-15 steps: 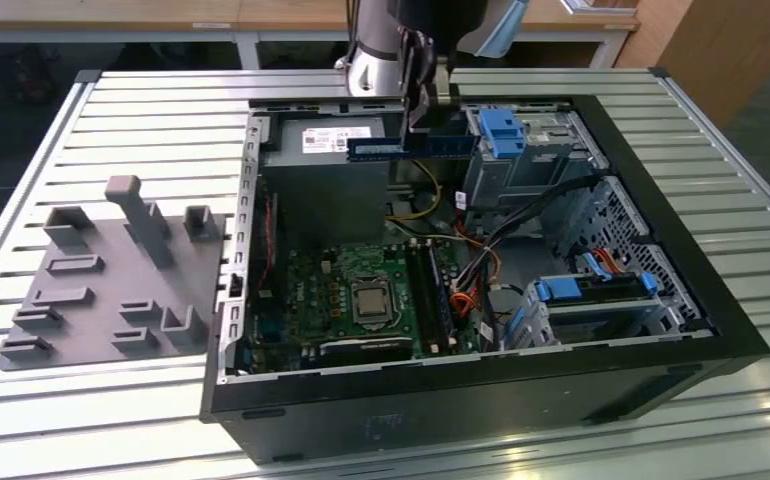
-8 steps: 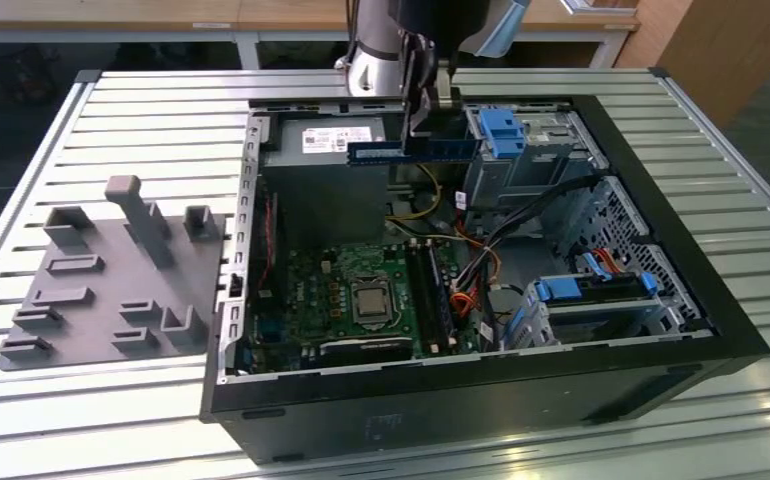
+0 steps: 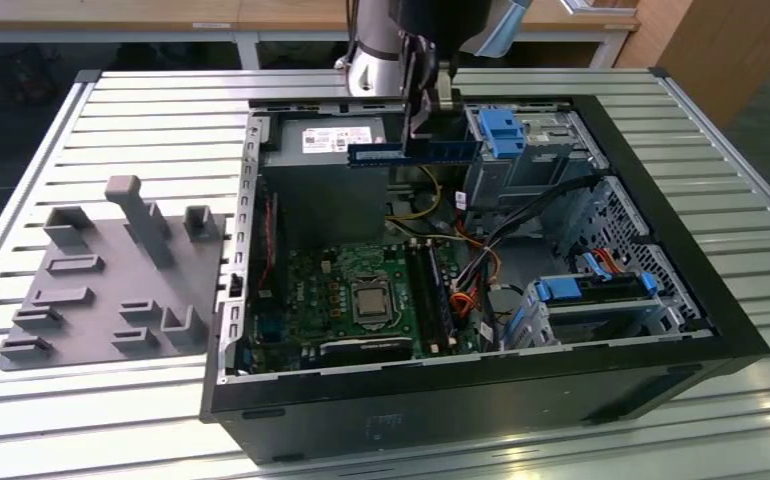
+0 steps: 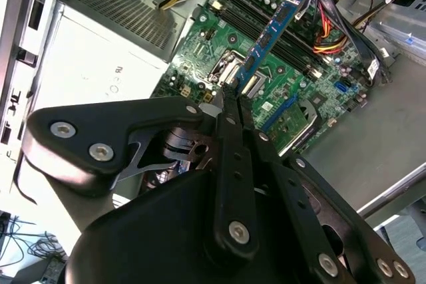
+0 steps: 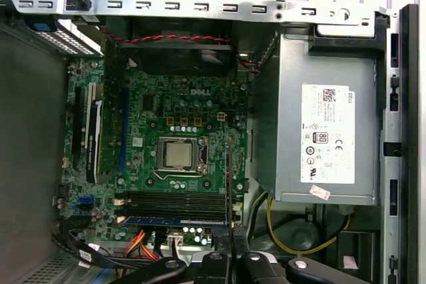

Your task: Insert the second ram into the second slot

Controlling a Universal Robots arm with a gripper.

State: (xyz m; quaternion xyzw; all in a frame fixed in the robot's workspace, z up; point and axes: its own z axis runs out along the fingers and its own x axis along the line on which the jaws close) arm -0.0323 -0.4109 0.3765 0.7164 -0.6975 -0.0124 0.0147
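Second ram (image 4: 273, 28) is held clamped in the gripper (image 4: 233, 98), above the open case (image 3: 492, 400); carrying step judged in hand; lengthwise alignment over the memory slots (image 5: 176, 205) is called for.

End of second ram (image 4: 269, 38) behind hand (image 4: 231, 101)

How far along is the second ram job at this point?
Done: the claw is shut on the second ram. In hand: it hangs above the open case, well clear of the memory slots. Left: the whole insertion. A blue strip along one slot may be the first stick, already seated.
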